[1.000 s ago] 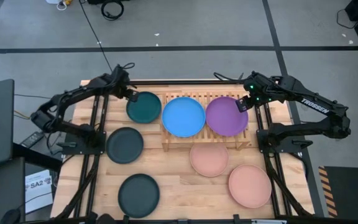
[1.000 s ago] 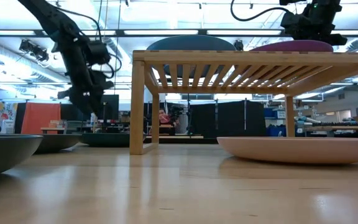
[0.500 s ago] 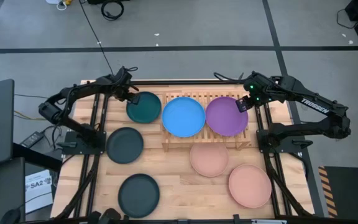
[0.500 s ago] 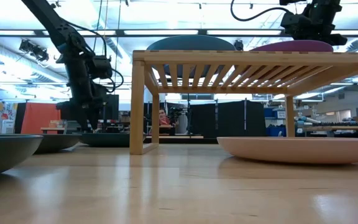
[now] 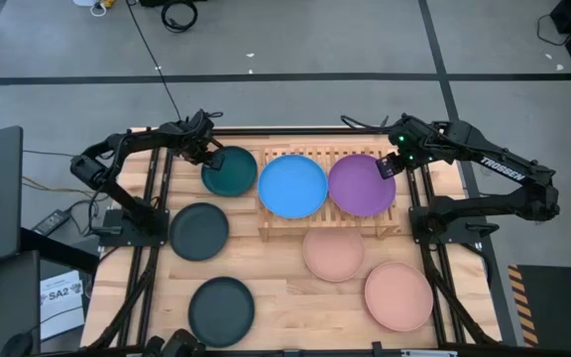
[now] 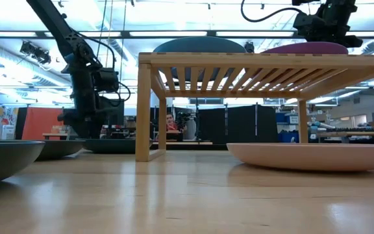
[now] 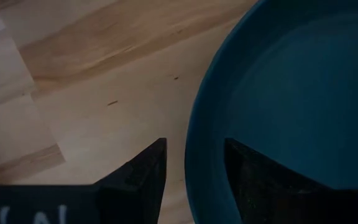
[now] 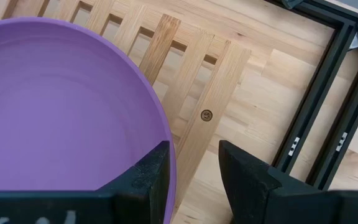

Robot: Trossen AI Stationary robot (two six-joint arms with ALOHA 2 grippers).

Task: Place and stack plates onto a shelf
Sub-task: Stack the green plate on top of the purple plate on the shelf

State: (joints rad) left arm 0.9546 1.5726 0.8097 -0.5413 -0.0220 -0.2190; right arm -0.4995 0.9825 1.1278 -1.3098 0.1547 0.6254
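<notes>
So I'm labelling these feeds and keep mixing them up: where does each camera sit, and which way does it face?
High view: overhead, straight down on the low slatted light-wood shelf; both arms show.
Low view: tabletop height, level under the shelf toward the room; arms drop in from above.
Left wrist view: on the left arm, past the open left gripper astride the round dark teal plate rim.
Right wrist view: past the right gripper at the round purple plate rim.
Shared: purple plate, also high.
</notes>
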